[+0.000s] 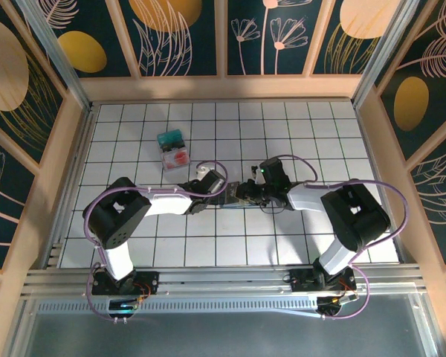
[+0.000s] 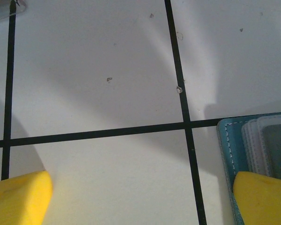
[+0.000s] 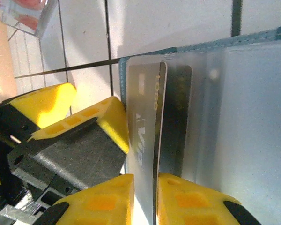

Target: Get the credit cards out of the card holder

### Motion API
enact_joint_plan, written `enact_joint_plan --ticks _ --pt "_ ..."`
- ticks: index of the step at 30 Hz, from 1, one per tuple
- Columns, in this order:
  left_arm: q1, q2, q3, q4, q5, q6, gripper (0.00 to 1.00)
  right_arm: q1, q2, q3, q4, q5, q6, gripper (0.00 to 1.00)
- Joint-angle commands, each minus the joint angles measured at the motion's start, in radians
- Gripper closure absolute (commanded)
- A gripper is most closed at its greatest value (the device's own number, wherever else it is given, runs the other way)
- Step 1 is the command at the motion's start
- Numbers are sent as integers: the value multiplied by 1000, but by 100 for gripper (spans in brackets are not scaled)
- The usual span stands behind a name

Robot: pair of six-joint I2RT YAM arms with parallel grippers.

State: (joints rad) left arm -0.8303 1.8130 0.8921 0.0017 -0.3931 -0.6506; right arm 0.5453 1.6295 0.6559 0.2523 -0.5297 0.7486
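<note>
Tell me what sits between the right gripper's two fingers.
A silver-grey credit card, not yet pinched, at the card holder; the right wrist view shows it.

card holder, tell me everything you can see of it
The holder lies open on the white tiled table. It has a soft-looking blue cover with a stitched edge and frosted clear pockets inside. The right gripper's fingers are around a grey card partly out of it. A left finger sits over its edge.
</note>
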Motion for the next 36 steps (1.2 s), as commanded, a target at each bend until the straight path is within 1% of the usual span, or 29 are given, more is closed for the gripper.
enact_joint_plan --ticks 1,15,21,23,26,36 --pt "1 25 5 -81 8 -9 1 -30 -7 -13 95 -69 18 80" --pt "1 39 24 -111 -22 -9 1 -78 59 -43 231 -178 58 79" --pt "1 49 30 -125 -40 -8 1 -97 50 -80 286 -205 84 80" --pt "0 55 30 -129 -41 -9 1 -102 45 -90 304 -215 92 82" --pt "1 61 27 -129 -41 -11 1 -104 40 -98 322 -222 98 84" --pt "1 76 30 -134 -43 -11 1 -119 23 -118 323 -219 104 83"
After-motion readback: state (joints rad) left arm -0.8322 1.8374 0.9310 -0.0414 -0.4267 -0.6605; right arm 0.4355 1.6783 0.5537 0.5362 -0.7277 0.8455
